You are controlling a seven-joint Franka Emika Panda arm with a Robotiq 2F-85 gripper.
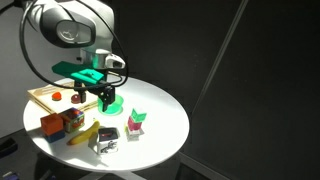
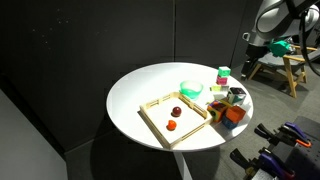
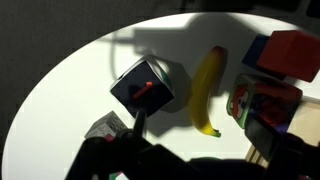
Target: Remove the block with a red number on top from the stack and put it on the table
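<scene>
Pincer (image 1: 92,100) is hanging in the air over the table (image 1: 165,115). Its two fingers are standing wide apart w/ nothing btwn them. In the wrist view its dark body is filling the bottom edge.

Counts:
- 1 block (image 3: 148,88) w/ a red mark on a dark face
- 1 pink-and-green stack of cubes
- 1 banana (image 3: 208,90)
- 1 green bowl (image 1: 113,103)
- 1 wooden tray (image 1: 40,95), holding 2 small reddish things (image 2: 176,110)
- orange-and-blue cubes (image 1: 60,122) sitting in a cluster, exact no. not clear

The block is lying on the table just beside the banana, on the side away from the orange-and-blue cubes. Its red-marked face is pointing up toward the wrist camera. It isn't touching the pincer. In an exterior view it is sitting on the table below the raised fingers and nearer the camera than they are. In the wrist view it is showing just ahead of the fingers, left of centre.

The pink-and-green stack is standing near the block, on its side away from the banana. The orange-and-blue cubes are sitting at the banana's other side, and the tray is lying beyond them. The bowl is sitting farther from the banana.
</scene>
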